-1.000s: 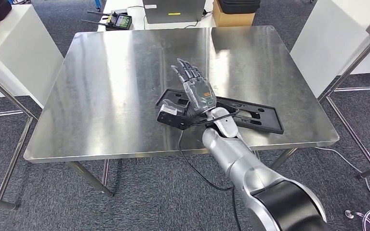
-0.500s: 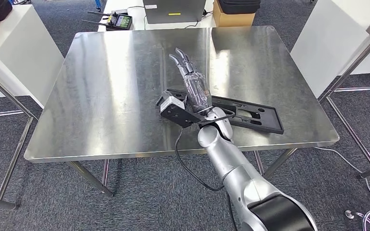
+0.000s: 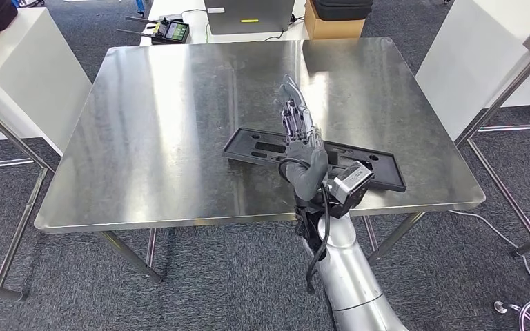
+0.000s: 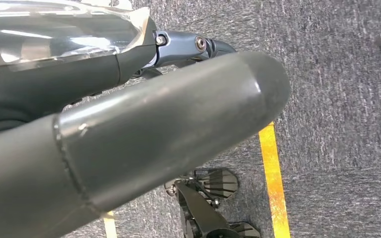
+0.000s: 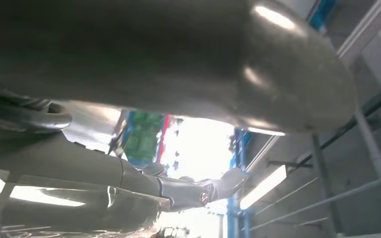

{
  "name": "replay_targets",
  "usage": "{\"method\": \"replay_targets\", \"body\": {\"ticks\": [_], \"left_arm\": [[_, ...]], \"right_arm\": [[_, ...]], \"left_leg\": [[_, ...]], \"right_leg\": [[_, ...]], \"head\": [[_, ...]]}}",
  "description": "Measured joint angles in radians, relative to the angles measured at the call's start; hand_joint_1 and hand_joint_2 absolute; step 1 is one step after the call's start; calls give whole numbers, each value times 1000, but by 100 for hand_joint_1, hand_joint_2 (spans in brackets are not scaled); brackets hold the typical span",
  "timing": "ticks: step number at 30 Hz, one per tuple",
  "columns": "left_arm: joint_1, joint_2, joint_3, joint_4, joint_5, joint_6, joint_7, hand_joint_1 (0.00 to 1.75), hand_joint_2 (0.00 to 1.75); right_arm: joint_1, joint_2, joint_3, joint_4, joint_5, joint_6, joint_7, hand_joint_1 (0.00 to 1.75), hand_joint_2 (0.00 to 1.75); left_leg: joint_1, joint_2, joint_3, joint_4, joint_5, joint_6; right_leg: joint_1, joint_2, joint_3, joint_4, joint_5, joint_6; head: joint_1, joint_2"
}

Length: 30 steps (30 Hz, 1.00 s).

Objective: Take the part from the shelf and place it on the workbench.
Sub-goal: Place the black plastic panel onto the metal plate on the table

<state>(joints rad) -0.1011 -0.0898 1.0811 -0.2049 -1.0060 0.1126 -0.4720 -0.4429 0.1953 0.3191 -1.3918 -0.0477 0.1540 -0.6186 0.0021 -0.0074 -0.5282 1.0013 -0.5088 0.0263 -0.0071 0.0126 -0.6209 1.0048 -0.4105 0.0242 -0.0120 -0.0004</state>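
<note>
1. The part [image 3: 314, 156], a flat black panel, lies on the counter [image 3: 165, 124] near its front edge.
2. The right hand [image 3: 302, 134] rises above the part's middle, fingers [image 3: 291, 96] extended and released, grasping nothing.
3. The left hand [image 4: 129, 134] hangs over carpet; it is open and empty.
4. Risk: the wrist or its cable catching the part and dragging it off that front edge.

Left hand [image 4: 129, 129] with thick grey thumb, dark fingers [image 4: 198, 47], above grey carpet [image 4: 342, 99], yellow floor line [image 4: 273, 183]
</note>
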Motion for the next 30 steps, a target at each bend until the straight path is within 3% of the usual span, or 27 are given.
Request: {"method": "replay_targets", "body": {"ticks": [8, 15, 24, 30], "left_arm": [[0, 0, 0, 0, -8, -19, -31, 0, 0], [-3, 1, 0, 0, -1, -9, -35, 0, 0], [-20, 1, 13, 0, 17, -40, -93, 0, 0], [-22, 5, 18, -1, 16, -51, -93, 0, 0]], "right_arm": [[224, -74, 9, -243, -217, 216, -75, 0, 0], [364, -105, -41, -418, -295, 364, -80, 0, 0], [476, -102, -184, -546, -318, 406, -81, 0, 0], [521, -77, -263, -568, -334, 403, -81, 0, 0]], "left_leg": [[1, 0, 0, 0, -2, 0], [1, 1, 2, 0, -5, 1], [1, 1, 3, 1, -5, 1], [-3, 1, 2, 6, -9, 14]], "right_leg": [[0, 0, 0, 0, -1, -1], [0, 1, -1, -1, -2, -1], [-3, 1, 1, -1, -2, -1], [-10, 1, 3, -4, 0, 1]], "head": [[0, 0], [0, 0], [0, 0], [0, 0]]}}
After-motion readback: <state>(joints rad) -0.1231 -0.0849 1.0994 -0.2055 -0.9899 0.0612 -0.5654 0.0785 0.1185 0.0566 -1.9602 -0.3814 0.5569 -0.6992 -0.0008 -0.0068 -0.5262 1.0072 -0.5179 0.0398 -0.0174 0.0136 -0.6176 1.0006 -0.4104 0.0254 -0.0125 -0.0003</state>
